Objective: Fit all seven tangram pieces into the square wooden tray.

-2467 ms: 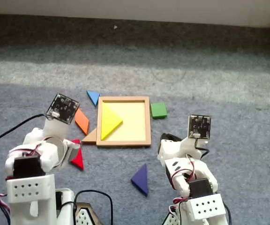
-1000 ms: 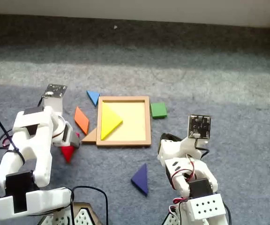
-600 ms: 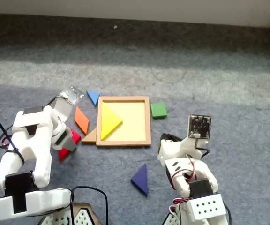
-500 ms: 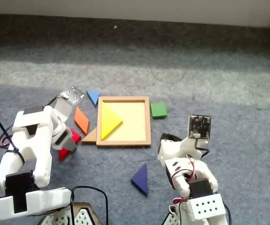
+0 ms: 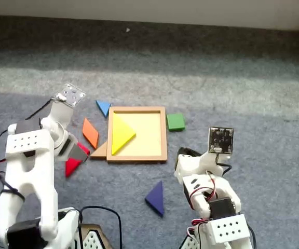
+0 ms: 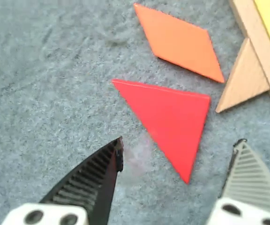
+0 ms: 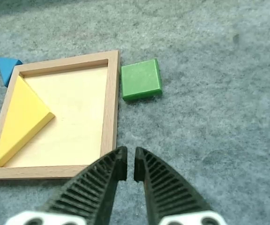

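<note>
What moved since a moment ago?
The left arm came down, and its gripper shifted farther from the tray. The red triangle slid that way too and now lies flat between the open jaws. The right gripper, the tray and the yellow triangle stayed put.

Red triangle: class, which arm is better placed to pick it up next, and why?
Left. The left gripper is open just above the red triangle, its fingers straddling one corner. The right gripper sits shut on the wooden tray's other side.
</note>
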Available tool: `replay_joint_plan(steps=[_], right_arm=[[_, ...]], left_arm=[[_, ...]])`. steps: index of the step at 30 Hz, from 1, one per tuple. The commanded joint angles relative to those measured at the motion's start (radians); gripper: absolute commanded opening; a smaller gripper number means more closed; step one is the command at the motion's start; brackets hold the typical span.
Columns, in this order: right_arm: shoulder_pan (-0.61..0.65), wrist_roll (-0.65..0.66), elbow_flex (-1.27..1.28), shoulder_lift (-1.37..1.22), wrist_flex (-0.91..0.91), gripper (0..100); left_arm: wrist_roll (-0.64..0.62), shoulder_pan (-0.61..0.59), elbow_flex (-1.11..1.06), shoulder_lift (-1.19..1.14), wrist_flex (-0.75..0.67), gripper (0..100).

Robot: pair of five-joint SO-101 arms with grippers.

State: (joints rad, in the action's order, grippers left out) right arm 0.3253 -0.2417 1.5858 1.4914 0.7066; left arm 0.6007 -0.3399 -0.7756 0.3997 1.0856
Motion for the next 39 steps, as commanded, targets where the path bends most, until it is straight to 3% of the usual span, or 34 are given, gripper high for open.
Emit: replay_joint_plan(steps=[1,16,23,39], right_arm=[[-0.007,0.012,-0.004,0.015,-0.024,4.4],[-0.007,0.012,-0.004,0.015,-0.024,4.4],[-0.007,0.012,-0.004,0.015,-0.024,4.4],[-0.007,0.012,-0.004,0.015,-0.024,4.4]], left_arm=[[-0.144,-0.008,0.018,0.07,0.006,36],[-0.425,-0.018,-0.163,0.068,-0.199,36],[-0.431,-0.015,-0.163,0.058,-0.201,36],[-0.506,-0.015,0.045,-0.285,-0.195,35]])
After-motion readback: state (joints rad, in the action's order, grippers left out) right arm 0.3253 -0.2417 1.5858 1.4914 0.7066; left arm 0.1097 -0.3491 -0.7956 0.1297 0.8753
